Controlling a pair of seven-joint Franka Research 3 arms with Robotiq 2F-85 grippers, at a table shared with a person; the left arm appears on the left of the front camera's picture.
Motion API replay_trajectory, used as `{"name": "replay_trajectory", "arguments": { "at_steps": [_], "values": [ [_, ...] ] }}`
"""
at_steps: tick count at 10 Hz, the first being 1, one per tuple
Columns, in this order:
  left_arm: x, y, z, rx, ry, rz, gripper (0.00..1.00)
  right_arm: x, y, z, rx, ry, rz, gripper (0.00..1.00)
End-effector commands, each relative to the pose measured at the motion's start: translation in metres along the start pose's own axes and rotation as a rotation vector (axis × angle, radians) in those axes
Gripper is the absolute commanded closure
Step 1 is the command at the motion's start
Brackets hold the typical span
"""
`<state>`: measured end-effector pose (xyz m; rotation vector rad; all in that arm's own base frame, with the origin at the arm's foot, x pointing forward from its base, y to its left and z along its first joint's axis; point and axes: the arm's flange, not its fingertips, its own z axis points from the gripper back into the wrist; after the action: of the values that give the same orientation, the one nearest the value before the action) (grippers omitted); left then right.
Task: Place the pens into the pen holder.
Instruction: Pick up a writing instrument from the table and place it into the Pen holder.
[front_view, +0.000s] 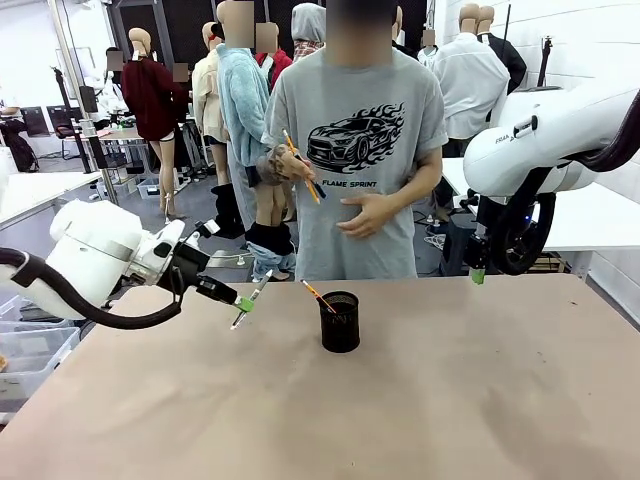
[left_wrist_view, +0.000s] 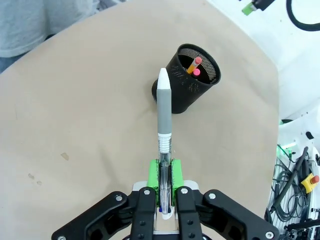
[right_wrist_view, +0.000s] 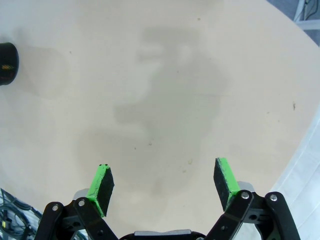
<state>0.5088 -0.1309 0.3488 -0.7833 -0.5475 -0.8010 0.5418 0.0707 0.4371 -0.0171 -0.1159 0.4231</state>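
Note:
The black mesh pen holder (front_view: 340, 321) stands mid-table with an orange pencil (front_view: 318, 295) leaning out of it; in the left wrist view the holder (left_wrist_view: 187, 82) holds a pink-tipped orange pencil (left_wrist_view: 195, 65). My left gripper (front_view: 243, 304) is shut on a white and grey pen (left_wrist_view: 163, 112), held above the table to the left of the holder. The person's hand holds two more pens (front_view: 303, 168) at chest height. My right gripper (right_wrist_view: 165, 182) hangs open over bare table, with the holder (right_wrist_view: 7, 56) far off at the view's edge.
The person (front_view: 360, 150) stands at the far side, just behind the holder. The brown tabletop (front_view: 450, 400) stretches wide in front and to the right. Clear bins (front_view: 30, 355) sit off the table's left edge.

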Motion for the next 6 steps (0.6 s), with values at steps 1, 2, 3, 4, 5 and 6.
{"name": "replay_trajectory", "arguments": {
  "at_steps": [1, 2, 3, 4, 5, 6],
  "values": [
    [-0.012, -0.002, -0.001, -0.057, -0.095, -0.055, 1.00, 0.000, -0.001, 0.000, 0.011, -0.009, 0.011, 0.00],
    [-0.016, -0.004, 0.004, -0.073, -0.111, -0.081, 1.00, 0.000, -0.001, 0.000, 0.011, -0.009, 0.011, 0.00],
    [-0.020, -0.006, 0.015, -0.104, -0.145, -0.113, 1.00, 0.000, -0.001, 0.000, 0.011, -0.009, 0.011, 0.00],
    [-0.027, -0.011, 0.037, -0.110, -0.182, -0.135, 1.00, 0.000, -0.001, 0.000, 0.011, -0.009, 0.011, 0.00],
    [-0.032, -0.013, 0.057, -0.129, -0.224, -0.164, 1.00, 0.000, -0.001, 0.000, 0.011, -0.009, 0.011, 0.00],
    [-0.043, -0.019, 0.092, -0.111, -0.290, -0.197, 1.00, 0.000, -0.001, 0.000, 0.011, -0.009, 0.011, 0.00]
  ]
}}
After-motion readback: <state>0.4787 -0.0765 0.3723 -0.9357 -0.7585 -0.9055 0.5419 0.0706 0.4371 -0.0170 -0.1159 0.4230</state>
